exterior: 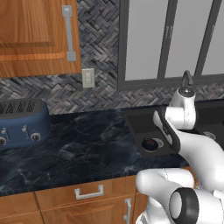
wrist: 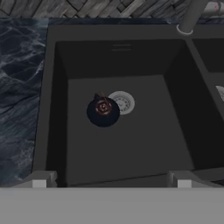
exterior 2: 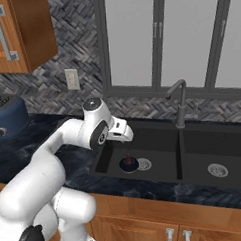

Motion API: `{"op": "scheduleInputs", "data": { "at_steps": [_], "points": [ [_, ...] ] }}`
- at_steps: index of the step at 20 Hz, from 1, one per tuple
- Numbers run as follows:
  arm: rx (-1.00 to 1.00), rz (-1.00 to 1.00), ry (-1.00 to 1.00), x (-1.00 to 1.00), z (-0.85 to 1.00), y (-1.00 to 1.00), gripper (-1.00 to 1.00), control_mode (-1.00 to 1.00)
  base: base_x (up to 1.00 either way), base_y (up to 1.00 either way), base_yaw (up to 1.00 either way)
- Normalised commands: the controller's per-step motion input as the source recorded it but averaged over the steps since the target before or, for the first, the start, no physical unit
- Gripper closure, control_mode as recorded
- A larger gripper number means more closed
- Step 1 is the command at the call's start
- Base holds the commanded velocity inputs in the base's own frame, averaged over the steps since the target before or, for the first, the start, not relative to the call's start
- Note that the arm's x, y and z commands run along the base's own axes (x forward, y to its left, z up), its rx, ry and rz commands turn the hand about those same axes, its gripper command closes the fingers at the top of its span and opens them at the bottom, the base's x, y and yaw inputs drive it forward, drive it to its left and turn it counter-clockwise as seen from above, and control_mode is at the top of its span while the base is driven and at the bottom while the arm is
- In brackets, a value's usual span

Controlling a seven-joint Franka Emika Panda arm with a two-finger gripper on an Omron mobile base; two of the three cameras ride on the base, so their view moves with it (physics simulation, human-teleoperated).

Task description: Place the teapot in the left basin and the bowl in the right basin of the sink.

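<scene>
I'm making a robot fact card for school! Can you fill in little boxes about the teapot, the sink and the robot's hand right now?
teapot: sitting upright on the floor of the left basin, right beside its silver drain
right basin: no bowl in it, just its drain
gripper: open, holding nothing, up above the left basin
faucet: at the back, over the divider
toaster: blue, on the counter to the left

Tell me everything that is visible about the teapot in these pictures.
The teapot is a small, squat, round pot, dark black-brown with a reddish centre on top and a thin handle arching over it. It stands upright on the floor of the left basin of the sink, right beside the round silver drain, partly overlapping it in the hand view. Nothing grips it; the open end effector is above it.
</scene>
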Motion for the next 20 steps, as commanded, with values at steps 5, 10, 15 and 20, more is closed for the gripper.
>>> {"op": "scheduleInputs", "data": {
  "at_steps": [5, 10, 15, 20],
  "points": [
    [-0.07, -0.03, 0.00, -0.24, 0.10, 0.09, -1.00, -1.00, 0.00, 0.00, 0.00],
    [-0.01, 0.00, 0.00, -0.18, 0.12, 0.11, -1.00, -1.00, 0.00, 0.00, 0.00],
    [0.00, 0.00, 0.02, -0.18, 0.17, 0.08, -1.00, -1.00, 0.00, 0.00, 0.00],
    [0.00, 0.00, 0.00, -0.17, 0.19, 0.08, -1.00, -1.00, 0.00, 0.00, 0.00]
  ]
}}
